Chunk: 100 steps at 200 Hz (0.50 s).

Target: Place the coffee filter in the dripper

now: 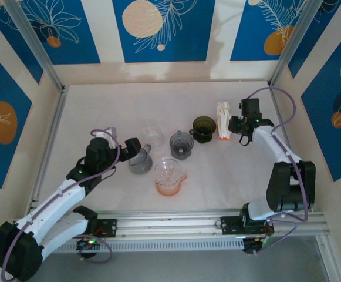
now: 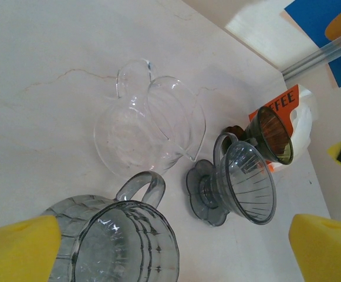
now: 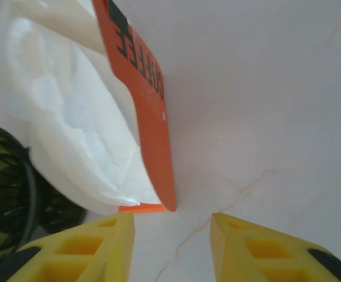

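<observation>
Filter pick-up stage. Nearest, the left gripper (image 2: 175,235) is spread wide around the grey glass jug (image 2: 120,249), gripping nothing. Farther back, the right gripper (image 3: 171,223) is partly parted and empty at the foot of the coffee filter pack (image 3: 76,117) (standing on the surface, just beside the dark green dripper (image 1: 204,128)). The next move likely calls for pinching a single filter's edge.

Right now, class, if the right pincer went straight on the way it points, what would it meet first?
Most likely the coffee filter pack, whose orange edge sits just ahead of the open right pincer; depth is unclear.
</observation>
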Motion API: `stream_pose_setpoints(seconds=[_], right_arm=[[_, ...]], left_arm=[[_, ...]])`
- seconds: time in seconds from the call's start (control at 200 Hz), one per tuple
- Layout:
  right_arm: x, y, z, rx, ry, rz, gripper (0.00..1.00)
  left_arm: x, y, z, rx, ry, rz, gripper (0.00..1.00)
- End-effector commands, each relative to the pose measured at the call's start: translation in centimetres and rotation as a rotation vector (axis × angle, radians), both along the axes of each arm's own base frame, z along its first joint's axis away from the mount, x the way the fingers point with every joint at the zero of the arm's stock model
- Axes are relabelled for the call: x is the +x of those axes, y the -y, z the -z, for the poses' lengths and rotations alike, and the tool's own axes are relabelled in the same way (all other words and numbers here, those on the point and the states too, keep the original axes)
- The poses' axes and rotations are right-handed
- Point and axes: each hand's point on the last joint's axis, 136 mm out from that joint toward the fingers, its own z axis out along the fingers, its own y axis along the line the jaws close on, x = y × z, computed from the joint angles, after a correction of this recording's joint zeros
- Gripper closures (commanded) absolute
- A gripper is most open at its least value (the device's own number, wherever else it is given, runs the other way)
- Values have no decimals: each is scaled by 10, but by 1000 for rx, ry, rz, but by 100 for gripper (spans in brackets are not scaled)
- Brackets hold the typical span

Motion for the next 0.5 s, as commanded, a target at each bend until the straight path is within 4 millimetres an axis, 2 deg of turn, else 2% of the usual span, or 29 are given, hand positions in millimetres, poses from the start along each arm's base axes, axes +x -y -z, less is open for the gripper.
stream_pose_setpoints(seconds=[0.0,0.095,0.195,0.36,0.495], right_arm=[[-9,-7,-24,51,49,67,60],[-7,-25,-32,70,40,62,60],[3,-35,-26,62,-32,88,61],[23,-41,-17,52,-99,134,64],[31,-37,-9,34,-136,183,66]], left_arm=[[0,-4,-9,1,7,-16,0],[1,-6,-11,2,13,-26,0],[1,-7,-11,-1,15,-31,0],[1,-7,-10,4,10,-32,0],[1,-7,-8,6,3,-33,0]])
